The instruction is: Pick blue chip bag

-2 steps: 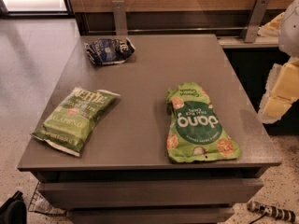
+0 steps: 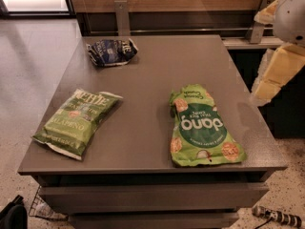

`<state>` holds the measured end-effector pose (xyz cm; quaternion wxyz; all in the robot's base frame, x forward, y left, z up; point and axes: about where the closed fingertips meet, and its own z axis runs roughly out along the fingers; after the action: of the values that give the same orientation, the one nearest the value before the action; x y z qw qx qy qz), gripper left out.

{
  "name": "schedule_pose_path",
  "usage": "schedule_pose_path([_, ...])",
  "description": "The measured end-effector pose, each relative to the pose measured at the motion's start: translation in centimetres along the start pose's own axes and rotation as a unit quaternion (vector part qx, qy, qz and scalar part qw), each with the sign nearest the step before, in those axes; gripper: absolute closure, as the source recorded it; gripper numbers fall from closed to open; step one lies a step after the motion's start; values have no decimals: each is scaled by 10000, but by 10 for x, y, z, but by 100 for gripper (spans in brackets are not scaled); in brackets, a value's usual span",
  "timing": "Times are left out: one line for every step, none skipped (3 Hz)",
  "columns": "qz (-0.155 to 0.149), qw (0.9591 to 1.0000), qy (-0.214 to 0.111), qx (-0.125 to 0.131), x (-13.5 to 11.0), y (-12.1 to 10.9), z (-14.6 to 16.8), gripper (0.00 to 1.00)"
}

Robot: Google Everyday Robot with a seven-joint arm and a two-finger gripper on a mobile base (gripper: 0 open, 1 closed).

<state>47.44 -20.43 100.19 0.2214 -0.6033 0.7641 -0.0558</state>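
Note:
The blue chip bag (image 2: 112, 51) lies crumpled at the far left of the grey table (image 2: 143, 132), near its back edge. My arm comes in at the right edge of the camera view, with a white part high up and a cream-coloured part lower down. The gripper (image 2: 267, 87) is at the lower end of that cream part, hanging beside the table's right edge, far from the blue bag and touching nothing.
A green jalapeño chip bag (image 2: 76, 120) lies at the front left. A green "dang" rice chip bag (image 2: 202, 128) lies at the front right. A wooden wall with metal brackets (image 2: 121, 15) runs behind the table. A cable (image 2: 276, 217) lies on the floor.
The arm at the right edge has shifted slightly up and to the left, towards the table. The bags have not moved.

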Motion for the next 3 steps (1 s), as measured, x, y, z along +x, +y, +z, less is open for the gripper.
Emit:
schedule_pose_path([-182, 9973, -530, 472, -43, -55, 10, 0])
schedule_pose_path([-477, 9918, -873, 805, -97, -97, 25, 0])
schedule_pose_path([-571, 9833, -1412, 994, -175, -137, 68, 0])
